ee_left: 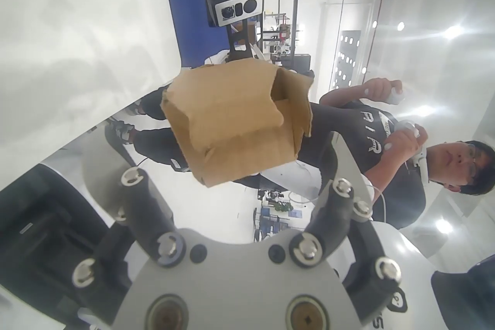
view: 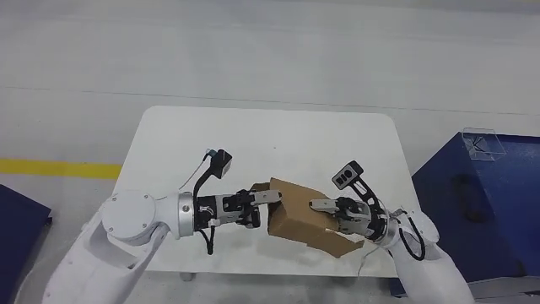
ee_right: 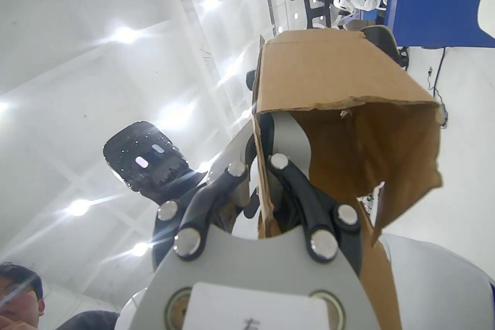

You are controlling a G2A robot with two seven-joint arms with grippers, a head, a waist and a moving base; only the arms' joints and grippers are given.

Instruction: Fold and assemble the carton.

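Right hand point(ee_right: 263, 149) pinches carton point(ee_right: 328, 76) wall; left hand point(ee_left: 212, 153) spread, seemingly just clear of it.

Legible text: none confirmed.

Carton point(ee_right: 328, 76): bare brown card on the faces seen, no print made out.

White label point(ee_right: 263, 306) on a grey wrist plate point(ee_right: 216, 264): one dark mark at the cut-off edge, unreadable.

Floor point(view: 253, 42): yellow painted lines point(view: 51, 167), no lettering legible on them.
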